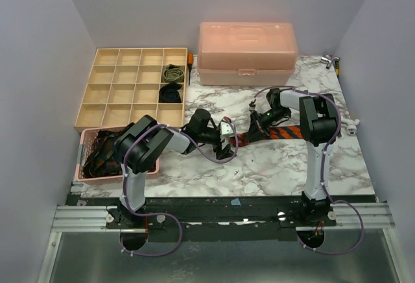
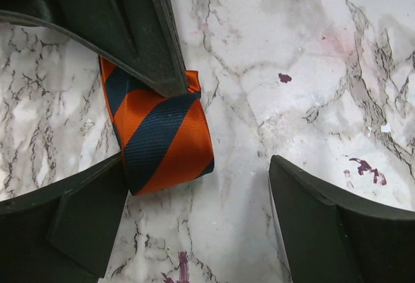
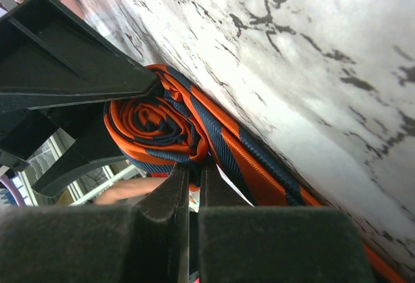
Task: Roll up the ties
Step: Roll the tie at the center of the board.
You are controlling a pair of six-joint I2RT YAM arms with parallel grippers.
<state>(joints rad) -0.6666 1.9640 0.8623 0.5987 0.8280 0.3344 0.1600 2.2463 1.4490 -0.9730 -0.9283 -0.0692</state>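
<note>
orange-and-navy tie [image 1: 285,132] is lying across the table [image 1: 272,166] — one end sitting coiled up; olive tie [image 1: 173,73] and black tie [image 1: 170,93] are sitting rolled

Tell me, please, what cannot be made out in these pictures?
- Top view: the striped tie's roll, half covered by the left gripper.
- Left wrist view: the tie's length, cut off by a dark finger.
- Right wrist view: whether the shut right gripper pinches fabric.
- Top view: dark ties in the pink basket, too small to count.

Black arms [image 1: 146,145], pale links [image 1: 316,166], looping purple cables [image 1: 206,158]
</note>
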